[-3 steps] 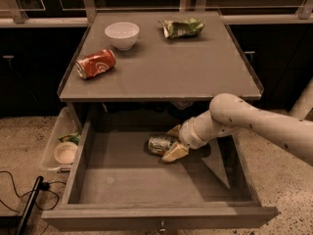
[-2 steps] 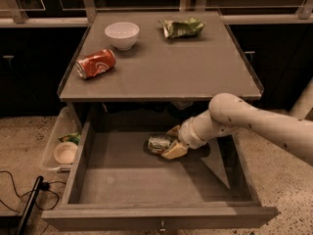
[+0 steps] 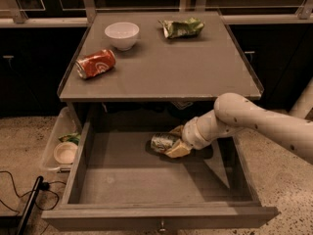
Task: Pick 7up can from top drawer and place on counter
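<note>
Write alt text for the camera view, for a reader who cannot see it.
The robot's gripper is in the open drawer, at a green can lying on its side. On the counter above sit a bowl, an orange can and a snack bag.

Counter, upper centre, bore white bowl, toppled orange-red can, green snack bag; gripper sat below, inside top drawer.

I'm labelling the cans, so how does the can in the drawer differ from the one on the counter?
The green-and-silver can lies in the open drawer. The orange-red can lies up on the counter. The gripper is at the green-and-silver can, partly hiding it, while the orange-red can lies alone in full view. Both rest on their sides.
</note>
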Available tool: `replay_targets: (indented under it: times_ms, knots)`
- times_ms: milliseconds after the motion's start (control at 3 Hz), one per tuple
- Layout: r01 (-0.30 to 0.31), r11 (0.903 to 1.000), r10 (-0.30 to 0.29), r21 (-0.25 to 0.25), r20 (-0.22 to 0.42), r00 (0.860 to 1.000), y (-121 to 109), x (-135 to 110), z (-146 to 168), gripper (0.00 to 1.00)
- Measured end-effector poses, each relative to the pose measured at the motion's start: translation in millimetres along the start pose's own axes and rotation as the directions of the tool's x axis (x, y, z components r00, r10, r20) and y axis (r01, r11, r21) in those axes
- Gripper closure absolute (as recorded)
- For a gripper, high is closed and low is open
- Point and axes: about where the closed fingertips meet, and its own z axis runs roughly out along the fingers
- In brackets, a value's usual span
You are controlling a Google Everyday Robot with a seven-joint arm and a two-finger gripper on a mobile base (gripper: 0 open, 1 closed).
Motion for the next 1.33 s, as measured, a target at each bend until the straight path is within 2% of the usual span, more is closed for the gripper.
replay_targets:
  times_ms: [333, 667, 1000, 1333]
  knots:
    - [0.035, 0.9992, -0.036, 0.019, 0.021, 0.999, 10.8, -12.3, -34.0, 1.00]
    - [0.103, 0.9912, -0.106, 0.083, 0.030, 0.994, 29.2, -33.5, -90.8, 1.00]
    - [0.186, 0.9704, -0.189, 0.154, 0.002, 0.982, 48.1, -57.5, -147.0, 1.00]
    - [0.262, 0.9381, -0.262, 0.227, -0.030, 0.965, 40.5, -90.4, -212.5, 1.00]
